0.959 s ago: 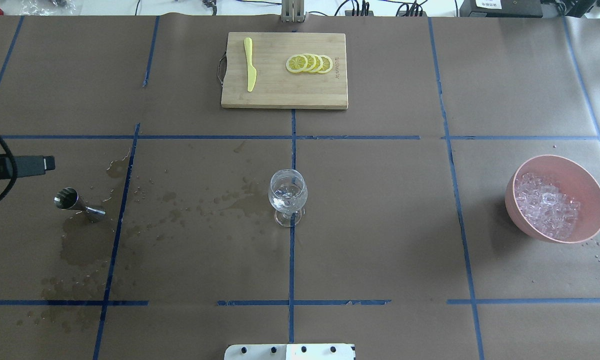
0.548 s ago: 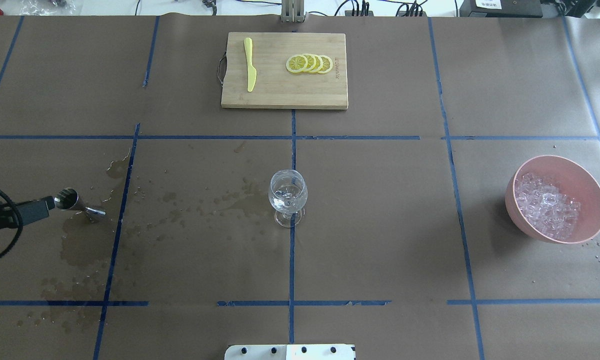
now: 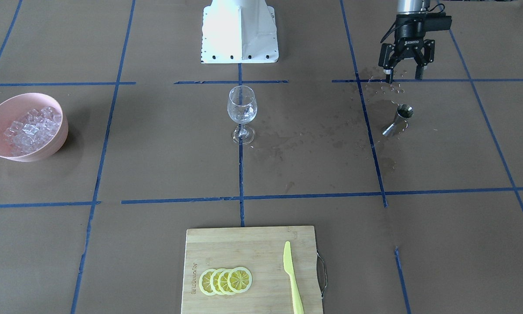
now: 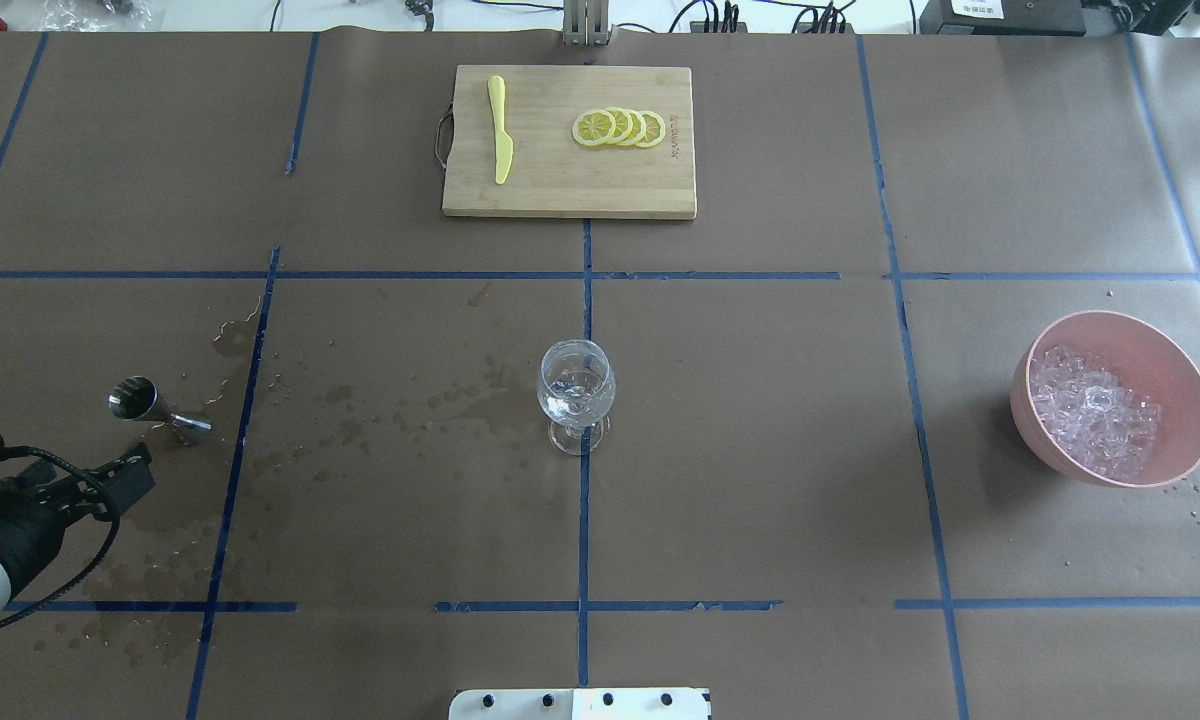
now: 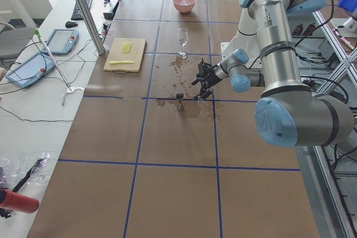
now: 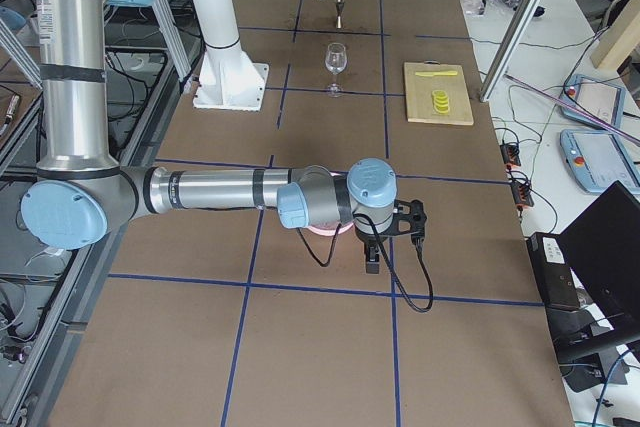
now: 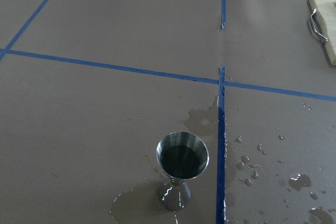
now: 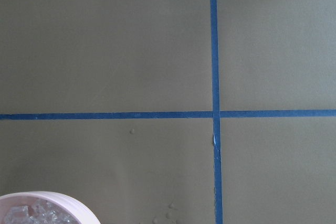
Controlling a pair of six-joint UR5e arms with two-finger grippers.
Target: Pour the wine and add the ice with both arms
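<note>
Overhead exterior: wine (image 4: 180,515) on brown paper (image 4: 760,450)

white lettering reading "robotiq" runs across the black body of the left gripper (image 3: 404,77), just above its jaws, in the front-facing view. well apart from that gripper, on the far side of the table from it, the cutting board (image 3: 261,244) carries a burned-in brand mark (image 3: 195,278) beside the lemon slices (image 3: 225,281), too small to read. a sticker (image 5: 266,24) on the left arm (image 5: 279,54), far up from the gripper, is also unreadable.
</note>
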